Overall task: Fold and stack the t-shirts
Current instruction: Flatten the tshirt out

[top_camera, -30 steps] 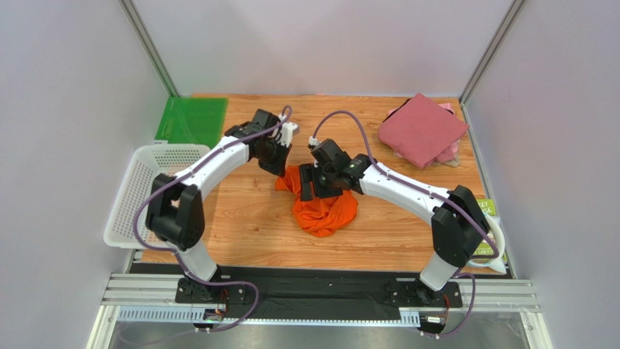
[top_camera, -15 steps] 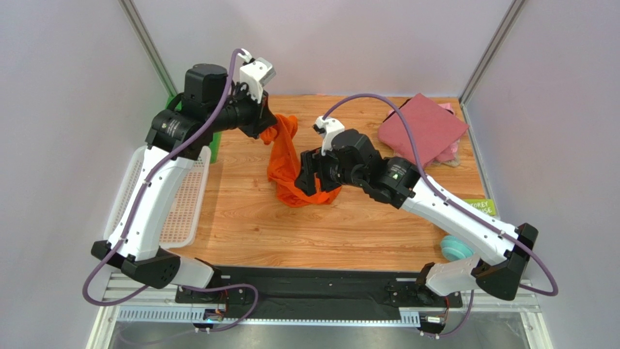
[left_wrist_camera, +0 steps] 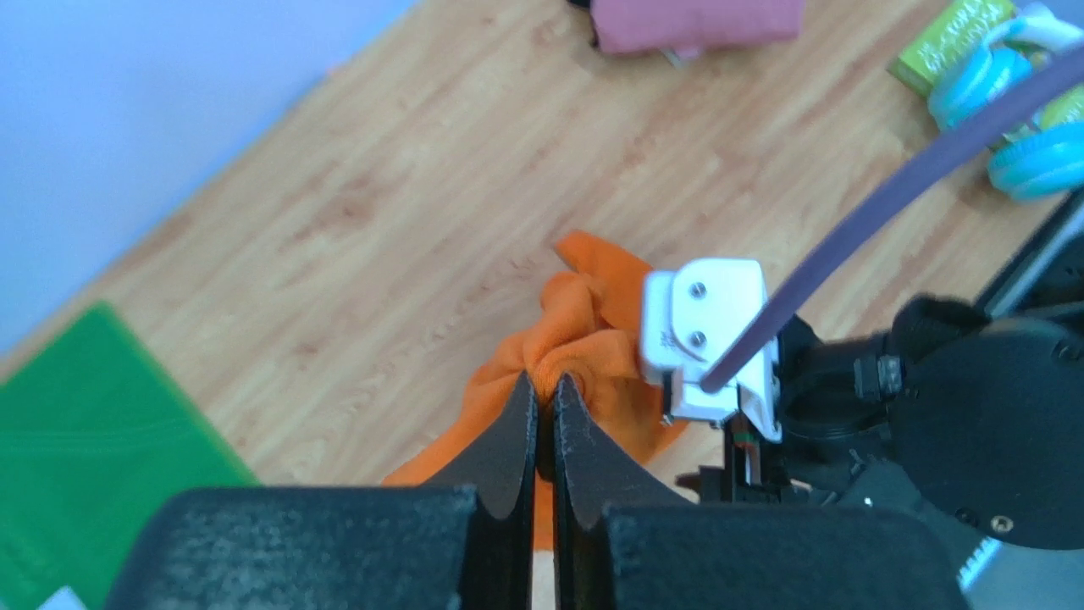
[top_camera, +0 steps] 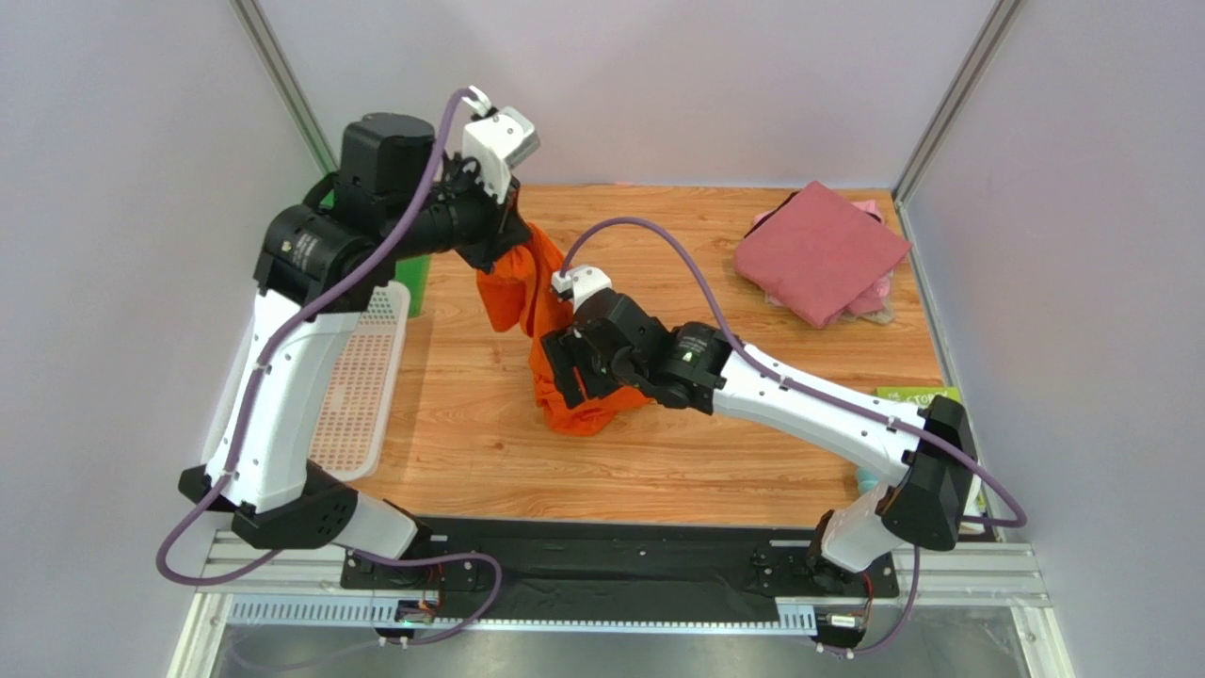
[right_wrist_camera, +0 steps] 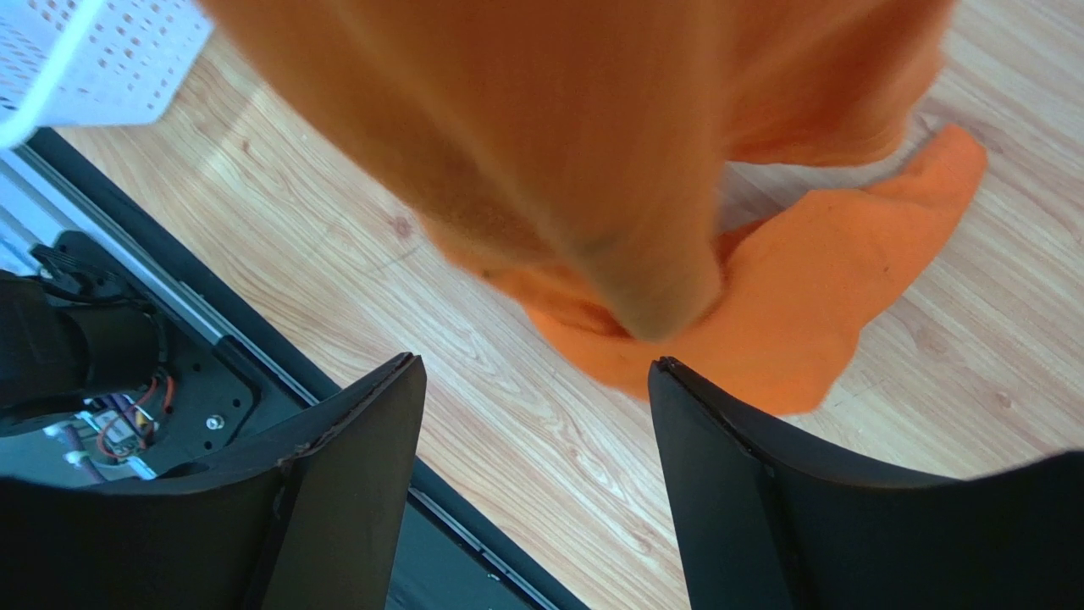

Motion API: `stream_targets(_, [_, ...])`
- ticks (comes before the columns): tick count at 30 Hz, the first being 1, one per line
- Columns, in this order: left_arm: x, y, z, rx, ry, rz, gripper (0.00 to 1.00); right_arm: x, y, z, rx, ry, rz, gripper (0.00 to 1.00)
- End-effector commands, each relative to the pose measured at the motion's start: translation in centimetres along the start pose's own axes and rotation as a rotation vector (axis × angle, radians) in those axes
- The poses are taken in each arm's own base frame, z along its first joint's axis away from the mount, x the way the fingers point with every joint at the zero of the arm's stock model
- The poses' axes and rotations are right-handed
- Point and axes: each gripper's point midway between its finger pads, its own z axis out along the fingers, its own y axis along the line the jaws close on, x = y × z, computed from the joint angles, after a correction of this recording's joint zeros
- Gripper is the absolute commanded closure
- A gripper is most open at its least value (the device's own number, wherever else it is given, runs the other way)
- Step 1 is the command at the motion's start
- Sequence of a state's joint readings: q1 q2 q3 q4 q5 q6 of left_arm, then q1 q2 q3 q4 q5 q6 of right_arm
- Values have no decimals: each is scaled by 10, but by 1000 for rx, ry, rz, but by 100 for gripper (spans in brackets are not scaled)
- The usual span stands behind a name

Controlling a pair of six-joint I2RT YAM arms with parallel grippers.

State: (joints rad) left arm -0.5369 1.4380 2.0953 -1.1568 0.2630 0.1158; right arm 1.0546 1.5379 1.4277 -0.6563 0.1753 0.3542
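The left hand (left_wrist_camera: 543, 388) is raised above the far left part of the table (top_camera: 467, 438). Its two fingers are pressed together on a bunched fold of the orange t-shirt (left_wrist_camera: 598, 318). The shirt hangs down from this grip as a long crumpled strip, and its lower end lies in a heap on the wood. The right hand (right_wrist_camera: 535, 369) is raised above that lower part, with its fingers wide apart. The orange cloth hangs just in front of them and they grip nothing. At the far right corner the maroon t-shirt (top_camera: 821, 247) lies folded flat on top of a pale pink t-shirt (top_camera: 877, 294). A white basket (top_camera: 354, 403) stands at the left edge, and a green sheet (left_wrist_camera: 89, 432) lies at the far left corner.
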Motion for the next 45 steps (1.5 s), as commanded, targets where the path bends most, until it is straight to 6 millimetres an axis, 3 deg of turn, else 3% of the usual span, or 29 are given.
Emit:
stream_targets(1, [-47, 19, -47, -146, -132, 95, 100, -15, 9, -9, 17, -109, 24, 29])
stream_targets(4, [-60, 25, -69, -209, -176, 126, 100, -14, 14, -12, 2, -135, 41, 29])
stream_targets(9, [-44, 12, -67, -155, -141, 117, 100, -30, 34, -14, -35, -165, 16, 29])
stream_targets(15, [-48, 7, -73, -152, -165, 128, 100, -41, 60, -3, -48, -167, -28, 28])
stream_targets(19, [-47, 10, -74, -170, -158, 143, 100, -65, 76, -21, -53, -218, -60, 25])
stream_targets(25, [-35, -1, -57, -105, -121, 108, 100, -99, 89, -77, -103, -361, -82, 21])
stream_targets(31, [-34, -11, -37, -96, -92, 82, 100, -93, 107, -86, -122, -381, -122, 27])
stream_targets(33, [-30, -5, -28, -122, -63, 67, 100, -89, 102, -81, -64, -369, -148, 27])
stream_targets(35, [-23, -16, -23, -60, -43, 74, 100, -90, 87, -82, 10, -378, -151, 27])
stream_targets(38, [-19, -42, -23, 34, -43, 117, 100, -97, 62, -105, 86, -444, -122, 27])
stream_targets(41, [-9, -64, -10, 147, -5, 108, 100, -107, 41, -150, 70, -536, -56, 28])
stream_targets(42, [-5, -70, -4, 176, 13, 101, 100, -113, 34, -178, 37, -588, -22, 28])
stream_targets(45, [6, -97, 25, 291, 79, 102, 100, -121, 30, -227, -79, -680, 37, 28])
